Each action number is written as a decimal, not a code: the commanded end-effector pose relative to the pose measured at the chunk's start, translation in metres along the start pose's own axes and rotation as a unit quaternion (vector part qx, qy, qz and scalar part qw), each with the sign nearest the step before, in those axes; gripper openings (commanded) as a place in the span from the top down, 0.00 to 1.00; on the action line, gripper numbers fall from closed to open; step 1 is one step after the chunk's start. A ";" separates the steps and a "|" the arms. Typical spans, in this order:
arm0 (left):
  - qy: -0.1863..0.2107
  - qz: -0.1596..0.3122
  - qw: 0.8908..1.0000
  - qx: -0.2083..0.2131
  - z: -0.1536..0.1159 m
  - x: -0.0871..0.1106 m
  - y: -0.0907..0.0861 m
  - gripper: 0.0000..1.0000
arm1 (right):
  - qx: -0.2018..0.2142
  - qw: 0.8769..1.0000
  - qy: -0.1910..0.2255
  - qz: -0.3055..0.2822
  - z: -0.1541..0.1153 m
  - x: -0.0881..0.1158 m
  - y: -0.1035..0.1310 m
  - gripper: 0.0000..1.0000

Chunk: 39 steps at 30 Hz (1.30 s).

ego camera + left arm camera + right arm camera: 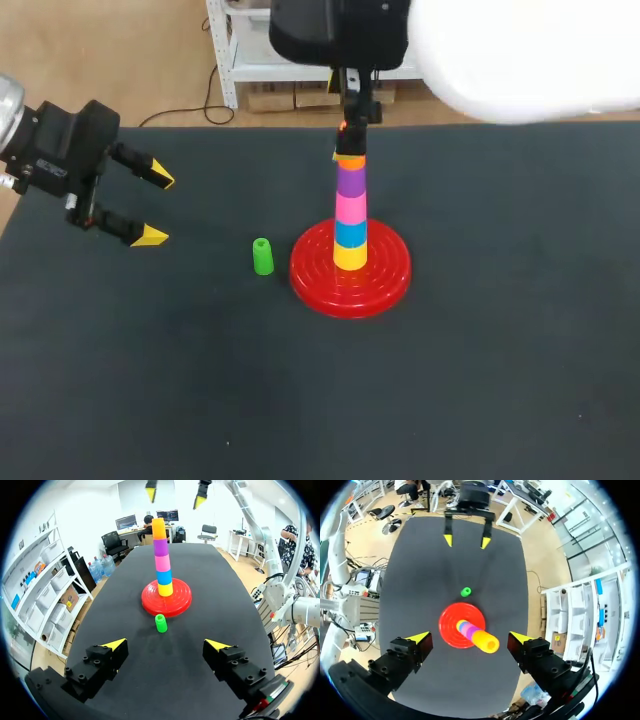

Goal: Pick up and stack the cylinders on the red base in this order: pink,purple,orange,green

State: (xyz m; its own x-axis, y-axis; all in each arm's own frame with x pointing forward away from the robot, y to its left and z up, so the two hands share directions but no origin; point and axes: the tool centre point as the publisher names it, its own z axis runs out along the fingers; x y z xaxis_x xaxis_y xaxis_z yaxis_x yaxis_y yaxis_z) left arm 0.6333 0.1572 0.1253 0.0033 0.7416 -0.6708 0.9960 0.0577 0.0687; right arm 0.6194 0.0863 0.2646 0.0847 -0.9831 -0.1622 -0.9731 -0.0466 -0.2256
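Note:
On the red base (385, 282) stands a stack of cylinders: yellow, blue, pink (350, 207), purple (350, 180), and orange (350, 159) on top. A green cylinder (262, 256) stands on the mat just left of the base. My right gripper (470, 639) hangs open straight above the stack, its fingers wide on either side of the orange cylinder (485, 641) and not touching it. In the left wrist view its tips show above the orange top (159, 528). My left gripper (150, 206) is open and empty at the far left, with the green cylinder (160, 623) ahead of it.
The black mat (480, 380) covers the table. My right arm's white body (520, 50) hides the back right corner in the head view.

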 end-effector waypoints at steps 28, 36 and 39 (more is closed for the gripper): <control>0.000 0.000 1.000 -0.001 0.000 0.001 0.000 0.00 | -0.037 0.998 0.041 -0.037 0.116 -0.067 0.040 0.00; 0.000 0.000 1.000 -0.001 0.000 0.001 0.000 0.00 | -0.034 0.999 0.038 -0.015 0.145 -0.058 0.035 0.00; 0.000 0.000 1.000 -0.001 0.000 0.001 0.000 0.00 | -0.034 0.999 0.031 -0.009 0.152 -0.060 0.031 0.00</control>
State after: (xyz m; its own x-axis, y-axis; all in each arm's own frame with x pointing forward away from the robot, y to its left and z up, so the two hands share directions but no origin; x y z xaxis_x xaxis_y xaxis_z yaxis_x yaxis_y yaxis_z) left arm 0.6333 0.1572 0.1253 0.0033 0.7417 -0.6708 0.9960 0.0577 0.0687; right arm 0.6137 0.1701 0.1280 0.0926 -0.9918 -0.0878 -0.9850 -0.0783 -0.1541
